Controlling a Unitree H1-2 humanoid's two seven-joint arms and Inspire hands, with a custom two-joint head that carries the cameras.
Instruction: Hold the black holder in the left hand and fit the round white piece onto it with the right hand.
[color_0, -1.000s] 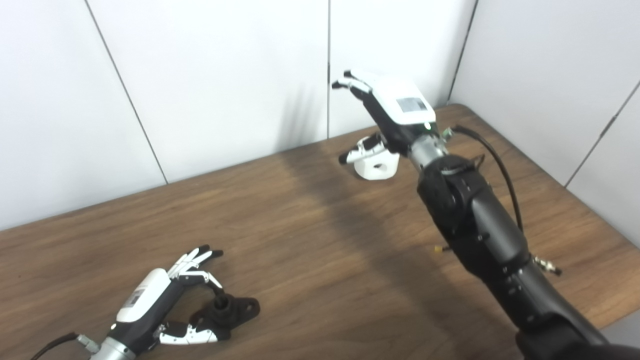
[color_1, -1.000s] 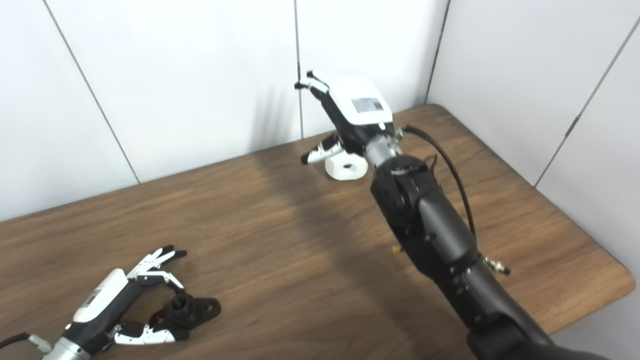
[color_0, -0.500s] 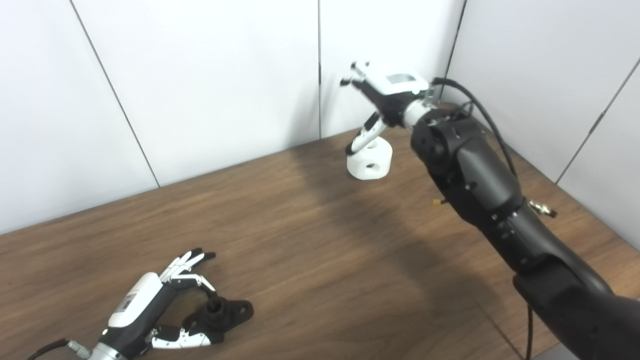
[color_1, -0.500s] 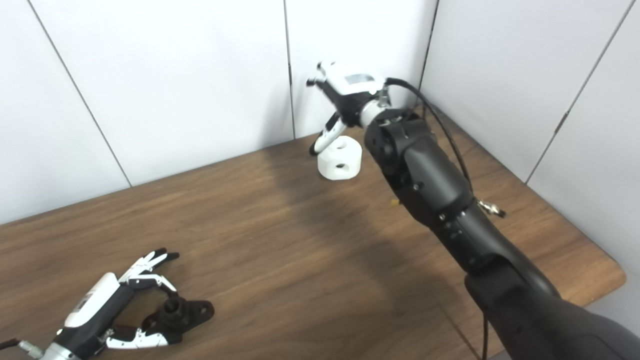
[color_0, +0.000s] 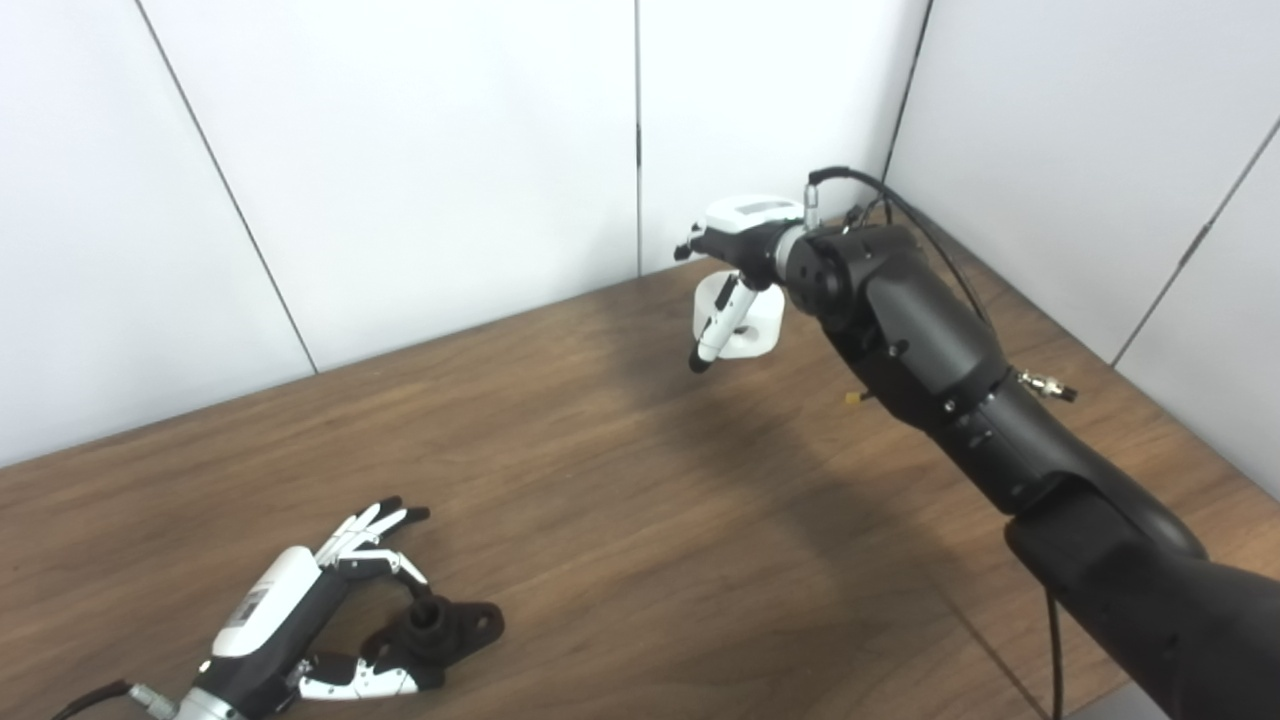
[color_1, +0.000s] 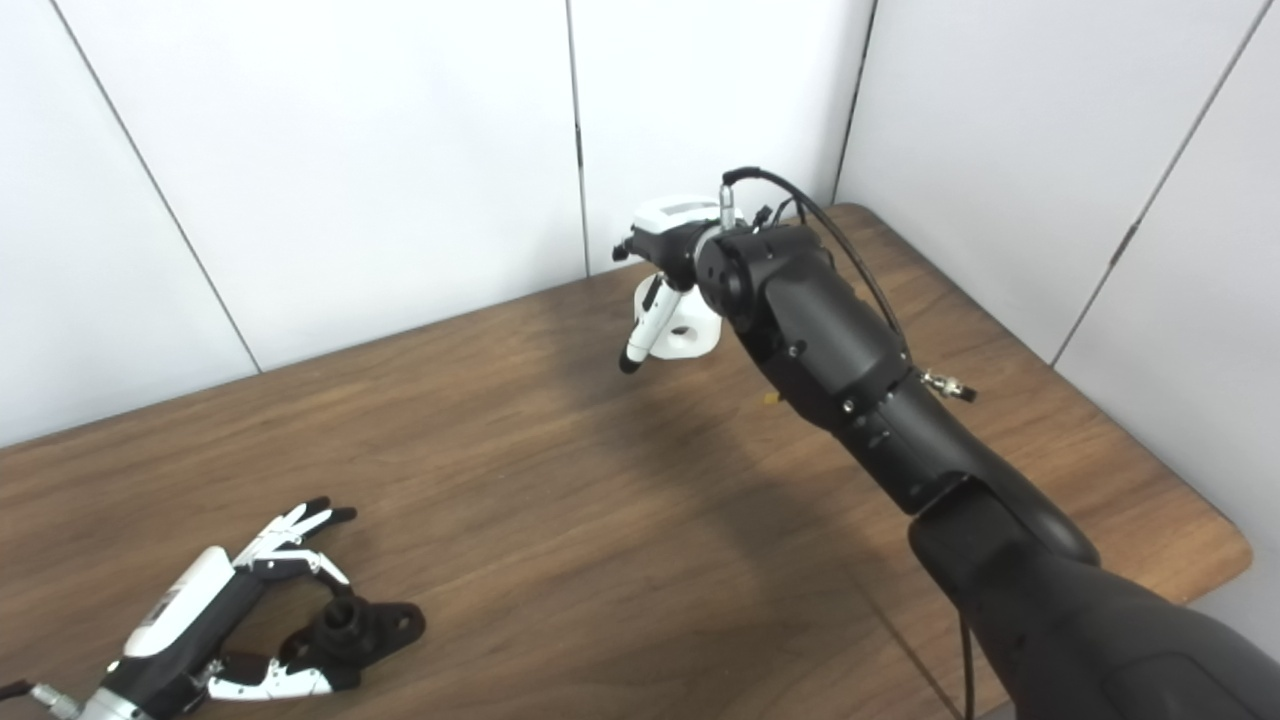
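The black holder (color_0: 442, 626) lies flat on the wooden table (color_0: 640, 500) at the front left, its round socket up. My left hand (color_0: 285, 610) holds it between a bent finger and the thumb: other fingers stretched out behind it, thumb along its near side. The holder also shows in the right eye view (color_1: 355, 625). The round white piece (color_0: 757, 328) stands at the back of the table near the wall corner. My right hand (color_0: 745, 228) hovers low over it, palm down. Its thumb hangs straight down in front of the piece. Its fingers are hidden behind the hand.
White wall panels close off the back and the right side right behind the white piece. The table's right edge and rounded front corner (color_1: 1235, 550) lie beside my right arm. A cable (color_0: 900, 200) loops off the right wrist.
My right hand has dropped from high above the white piece to just over it, and its thumb now hangs in front. The left hand and holder have not moved; the camera shifted slightly.
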